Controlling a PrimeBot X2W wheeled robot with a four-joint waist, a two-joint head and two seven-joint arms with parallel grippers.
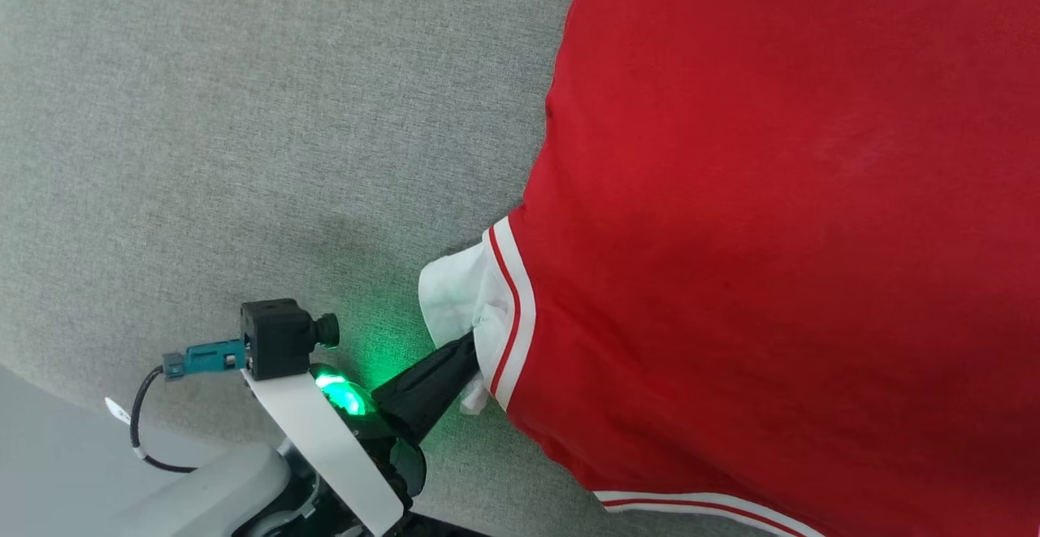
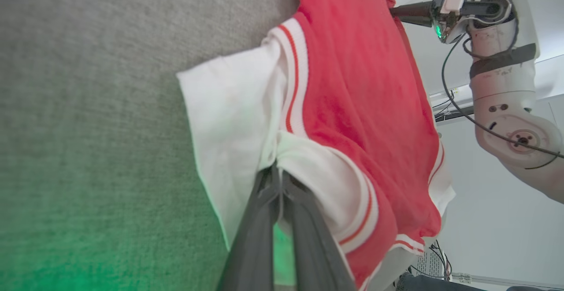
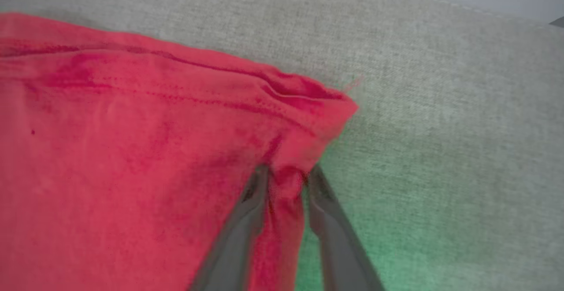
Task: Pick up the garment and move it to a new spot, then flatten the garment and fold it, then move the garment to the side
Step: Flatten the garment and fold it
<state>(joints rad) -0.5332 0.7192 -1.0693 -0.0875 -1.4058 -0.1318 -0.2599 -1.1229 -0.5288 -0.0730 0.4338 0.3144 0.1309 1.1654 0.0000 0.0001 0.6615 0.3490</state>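
At the lower middle of the head view, the left gripper (image 1: 470, 348) is found closed on the white sleeve (image 1: 451, 289) of the shirt (image 1: 772, 196), the cloth being pinched just beside the striped trim (image 1: 512, 309). The shirt is spread over the grey padded surface (image 1: 244, 114) and occupies the right half of that frame, with a plain red side facing up. Farther off, at the centre of the right wrist view, the right gripper (image 3: 286, 174) is closing on a bunched red corner at the hem. As one point is held and a second, well apart from it, is being gripped, it is judged that the cloth is to be drawn taut for flattening. No fold is yet made.
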